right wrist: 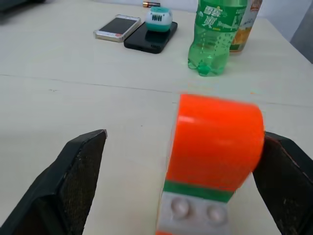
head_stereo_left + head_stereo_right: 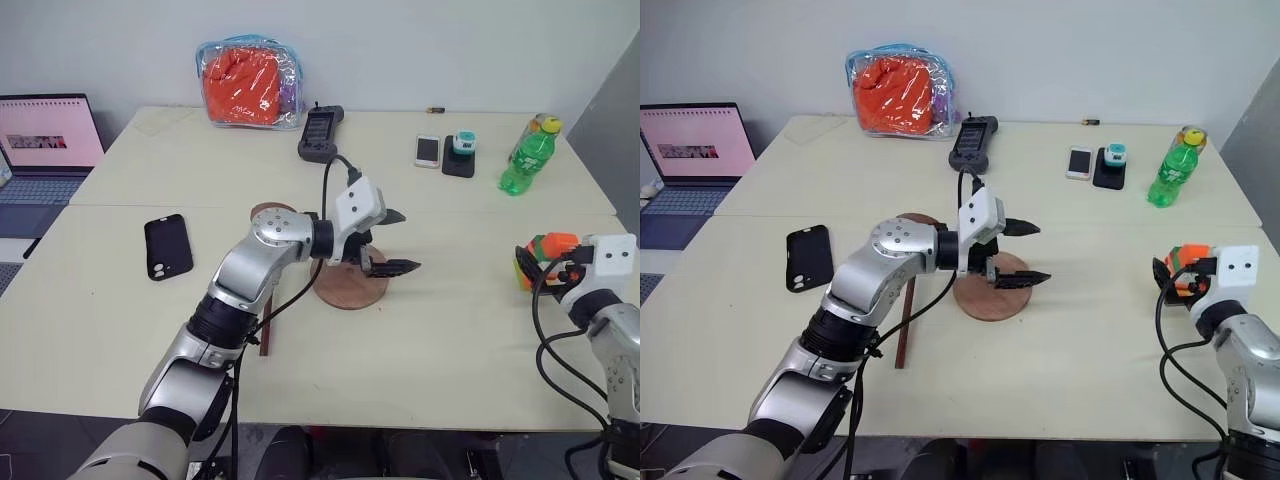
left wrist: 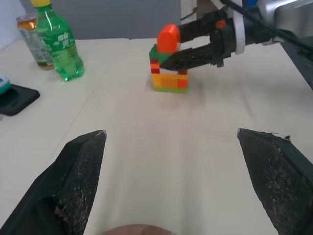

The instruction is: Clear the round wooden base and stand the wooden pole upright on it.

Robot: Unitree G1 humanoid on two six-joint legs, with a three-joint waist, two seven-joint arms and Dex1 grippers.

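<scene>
— Start at the left gripper (image 2: 393,240). What is it doing?

— Its two black fingers are spread wide with nothing between them. It hangs over the round wooden base (image 2: 349,284), pointing toward the table's right edge.

— And the base itself?

— Near the middle of the table (image 2: 450,330), and bare as far as I can see. The toy block stack (image 2: 543,258) stands far off by the right edge, between the parted fingers of the right gripper (image 1: 181,183); one finger sits hard against the stack, though I cannot tell whether they touch.

— So the pole is what matters. Where does it lie from the left gripper?

— The wooden pole (image 2: 267,325) lies flat on the table just beside the base, on the side toward the left edge, largely hidden under the left forearm. Its small disc end (image 2: 270,211) points toward the far edge; the shaft runs back toward the near edge.

— Which arm is nearer?

— The left, clearly. I judge it must turn back toward the left edge and take the shaft across its length.
</scene>
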